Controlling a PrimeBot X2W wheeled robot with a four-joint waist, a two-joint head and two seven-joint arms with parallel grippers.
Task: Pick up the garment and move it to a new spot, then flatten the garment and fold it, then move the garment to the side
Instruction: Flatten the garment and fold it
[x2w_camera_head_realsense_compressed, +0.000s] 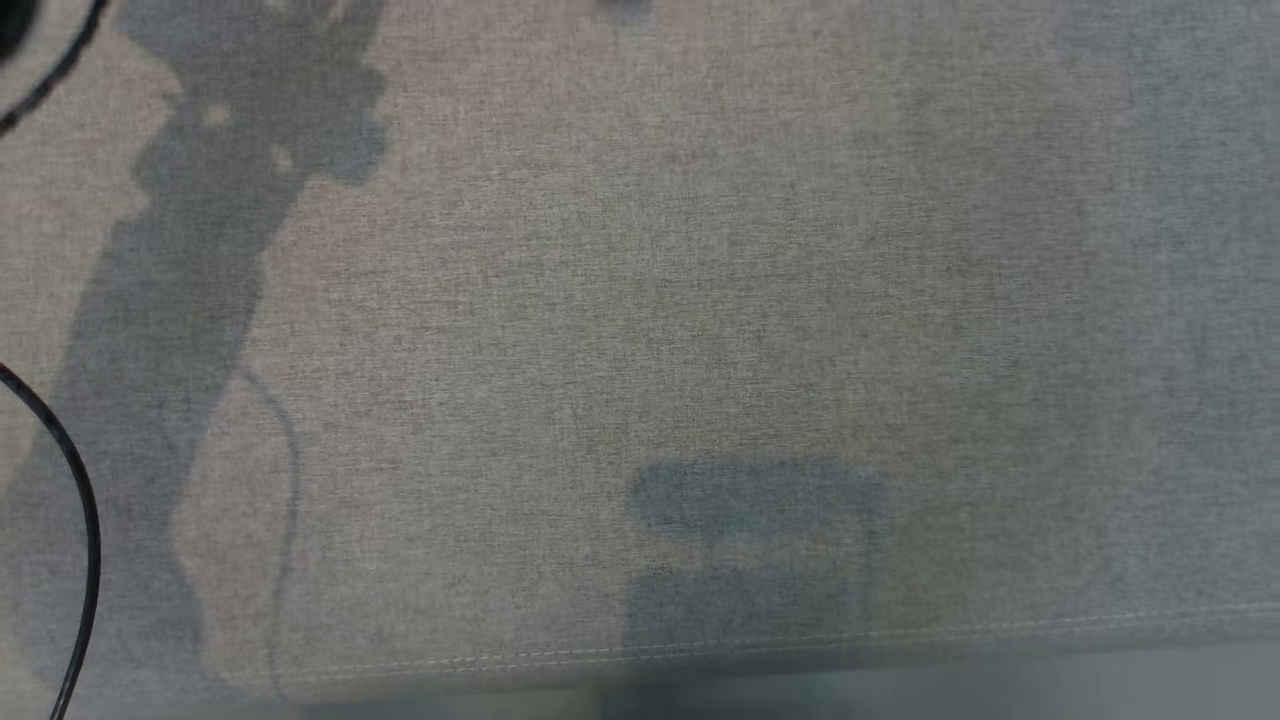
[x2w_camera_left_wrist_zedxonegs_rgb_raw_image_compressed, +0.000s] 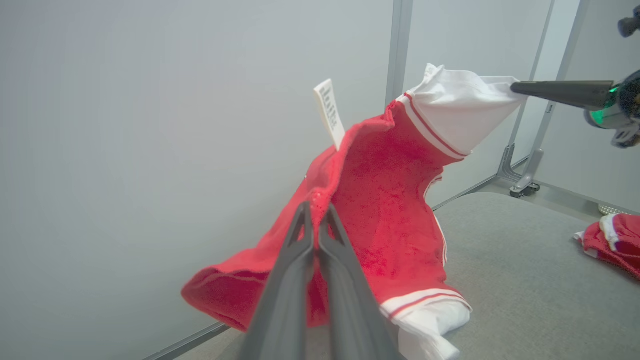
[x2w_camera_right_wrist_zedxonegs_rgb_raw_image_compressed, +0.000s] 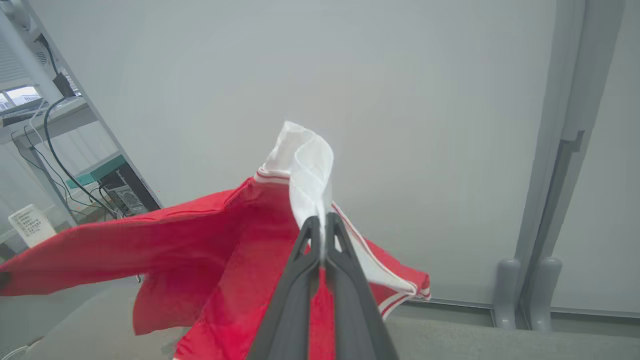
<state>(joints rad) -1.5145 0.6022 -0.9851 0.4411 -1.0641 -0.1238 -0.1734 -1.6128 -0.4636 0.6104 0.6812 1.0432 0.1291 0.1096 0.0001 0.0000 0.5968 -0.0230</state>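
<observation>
Our left gripper (x2w_camera_left_wrist_zedxonegs_rgb_raw_image_compressed: 315, 212) is pinched tight on the red edge of the garment (x2w_camera_left_wrist_zedxonegs_rgb_raw_image_compressed: 385, 200). Our right gripper (x2w_camera_right_wrist_zedxonegs_rgb_raw_image_compressed: 322, 222) is pinched tight too, on the white end (x2w_camera_right_wrist_zedxonegs_rgb_raw_image_compressed: 305, 160) of the same garment. So we hold it up in the air between our two arms, and it hangs like a little tent. A white label (x2w_camera_left_wrist_zedxonegs_rgb_raw_image_compressed: 330, 112) sticks up from the red edge, just past our left gripper. The low part of the garment droops down to the grey table (x2w_camera_left_wrist_zedxonegs_rgb_raw_image_compressed: 525, 280) and seems to touch it. Far across the table lies another red and white cloth (x2w_camera_left_wrist_zedxonegs_rgb_raw_image_compressed: 612, 242), well apart from ours. Behind it all is a plain pale wall (x2w_camera_left_wrist_zedxonegs_rgb_raw_image_compressed: 150, 125).

We think we are in the first step: lifting the garment and carrying it to a new spot. Next we must bring it down over a bare part of the table. We should keep both grips tight and pull our arms apart, so it lands flat and not bunched up.
</observation>
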